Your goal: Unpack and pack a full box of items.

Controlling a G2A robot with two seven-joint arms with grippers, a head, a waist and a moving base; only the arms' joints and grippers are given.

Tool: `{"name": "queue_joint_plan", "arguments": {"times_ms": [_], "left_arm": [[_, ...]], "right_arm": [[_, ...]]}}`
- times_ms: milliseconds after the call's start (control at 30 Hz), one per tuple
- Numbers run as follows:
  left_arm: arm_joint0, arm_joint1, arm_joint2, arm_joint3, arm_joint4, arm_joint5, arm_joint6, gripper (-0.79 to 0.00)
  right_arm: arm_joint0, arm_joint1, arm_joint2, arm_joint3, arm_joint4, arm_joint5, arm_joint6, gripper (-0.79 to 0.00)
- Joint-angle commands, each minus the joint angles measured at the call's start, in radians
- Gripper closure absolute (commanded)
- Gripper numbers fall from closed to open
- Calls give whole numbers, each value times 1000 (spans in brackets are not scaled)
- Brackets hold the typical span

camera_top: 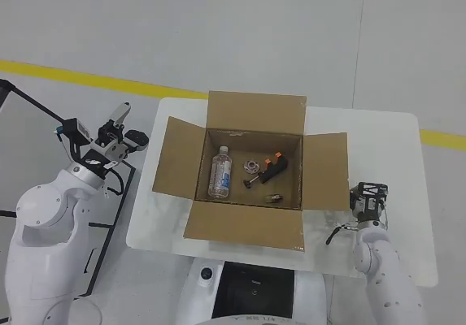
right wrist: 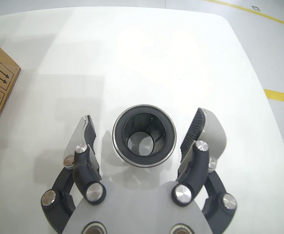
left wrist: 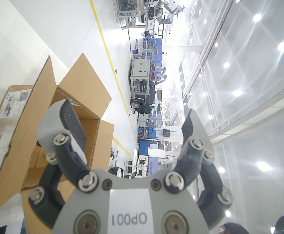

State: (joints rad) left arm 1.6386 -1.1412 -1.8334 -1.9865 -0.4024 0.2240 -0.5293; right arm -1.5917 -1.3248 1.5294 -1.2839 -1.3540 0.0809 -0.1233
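Centrally on the white counter stands a brown cardboard box with all four flaps folded outward. On its floor a clear plastic bottle lies on its side toward the robot's left. Beside the bottle, nearer the middle, sits a small silver metal ring. Just to the ring's right lies a black tool with orange parts. A small dark item rests near the box's front wall; what it is cannot be told.

The right gripper hangs over the bare counter to the right of the box, close to that side's flap and pointing almost level. Its jaws stand wide apart. Between them a black cylindrical sleeve with a metal rim stands upright on the counter with its open end up. The ribbed pads are apart from it on either side, and neither touches it.

The left gripper is off the counter's left edge, raised and aimed away from the tabletop, with the box to one side of it. Its jaws are also spread, with nothing between them.

A yellow line crosses the pale floor behind the counter.
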Motion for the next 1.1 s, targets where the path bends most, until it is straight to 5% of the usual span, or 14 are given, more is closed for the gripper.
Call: {"name": "queue_joint_plan", "arguments": {"times_ms": [0, 233, 300, 400, 700, 1067], "left_arm": [[0, 0, 0, 0, 0, 0, 0, -785], [0, 0, 0, 0, 0, 0, 0, -785], [0, 0, 0, 0, 0, 0, 0, -785], [0, 0, 0, 0, 0, 0, 0, -785], [0, 0, 0, 0, 0, 0, 0, -785], [0, 0, 0, 0, 0, 0, 0, -785]], "right_arm": [[10, -2, -5, 17, 1, 9, -7, -570], [30, -5, -17, 49, 7, 21, -22, -283], [31, -6, -19, 53, 5, 25, -31, -126], [29, -7, -21, 54, 8, 28, -41, 0], [-44, 1, 37, -85, 41, 15, -45, 0], [-277, 26, 283, -694, 220, -107, 163, 0]]}}
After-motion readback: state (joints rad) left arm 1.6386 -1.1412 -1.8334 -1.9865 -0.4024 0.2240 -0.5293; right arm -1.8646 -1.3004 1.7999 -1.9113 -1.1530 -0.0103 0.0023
